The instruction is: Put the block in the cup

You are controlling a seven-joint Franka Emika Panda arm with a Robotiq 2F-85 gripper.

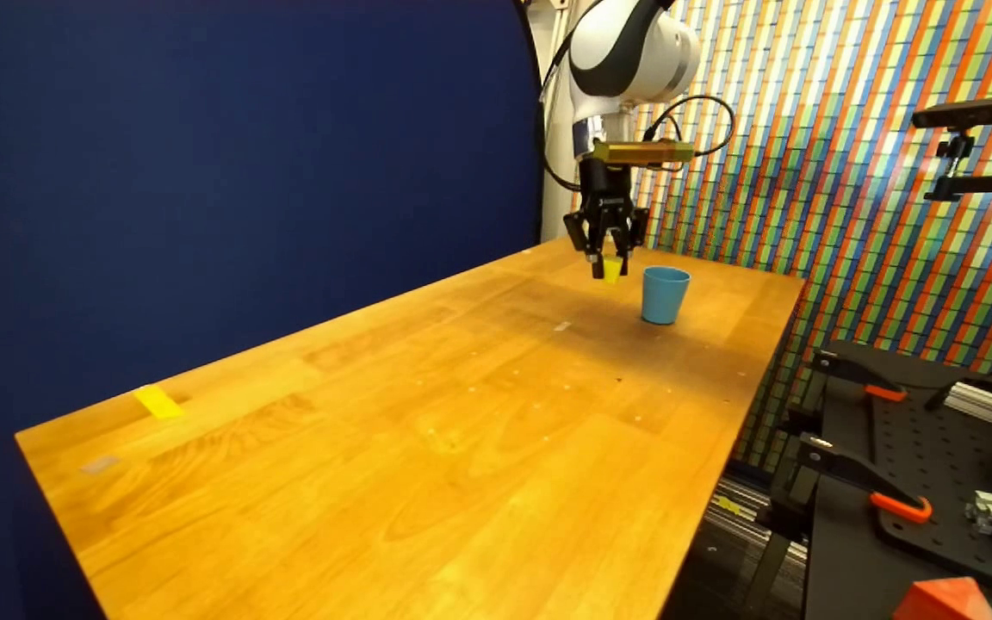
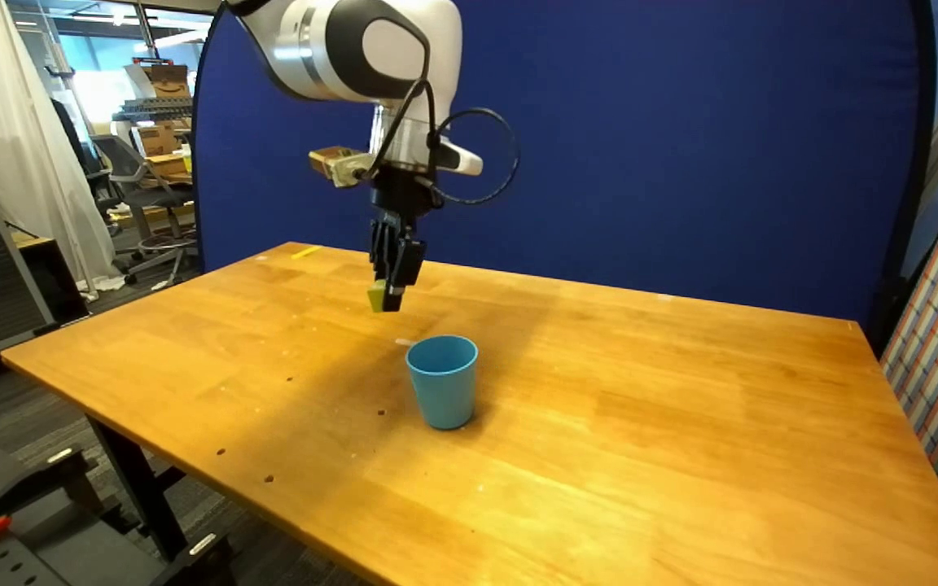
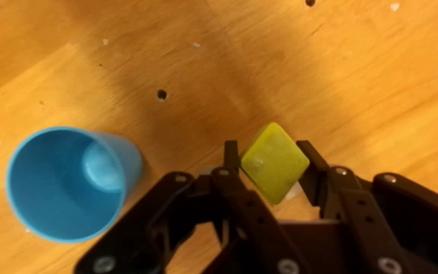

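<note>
The black fingers (image 3: pixel 231 154) are grasping the yellow-green block (image 3: pixel 275 163), which is held above the wooden surface (image 2: pixel 681 407). It is outside of the blue cup (image 1: pixel 665 297), near to it but not touching. In the wrist view, the upper face of the block looks like a diamond, with two opposite corners directed to the fingers. The cup stands upright on the surface, and from above its inner bottom is partly visible. In both exterior views, a yellow strip (image 1: pixel 158 401) lies close to the edge of the surface, well apart from the cup. Behind the surface there is a dark blue backdrop (image 2: pixel 681 146).
</note>
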